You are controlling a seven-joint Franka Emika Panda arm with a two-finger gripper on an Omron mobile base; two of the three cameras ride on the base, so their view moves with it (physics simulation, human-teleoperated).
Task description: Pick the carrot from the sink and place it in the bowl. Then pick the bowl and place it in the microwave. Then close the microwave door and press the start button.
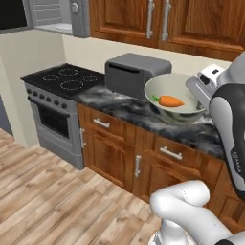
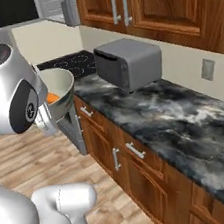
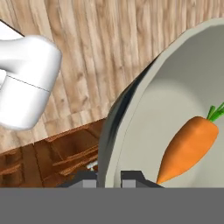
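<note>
Orange carrot (image 1: 171, 101) in bowl (image 1: 165, 85), pincer (image 3: 109, 177) clamping rim

The end effector (image 3: 109, 178) is pinched nearly closed, raised on the bent white arm (image 1: 229, 129).

- The microwave (image 1: 52, 16) is cut off by the top edge at upper left of the left base view; its door (image 2: 6, 11) is cropped at upper left of the right base view.
- The bowl (image 2: 60, 91) is half hidden behind the arm in the right base view, and so is most of the carrot (image 2: 53, 97).
- In the hand view the bowl's rim runs between the pincer (image 3: 109, 178) tips, whose lower parts are cut off at the bottom.
- The table (image 2: 185, 119) runs off the right edge.
</note>
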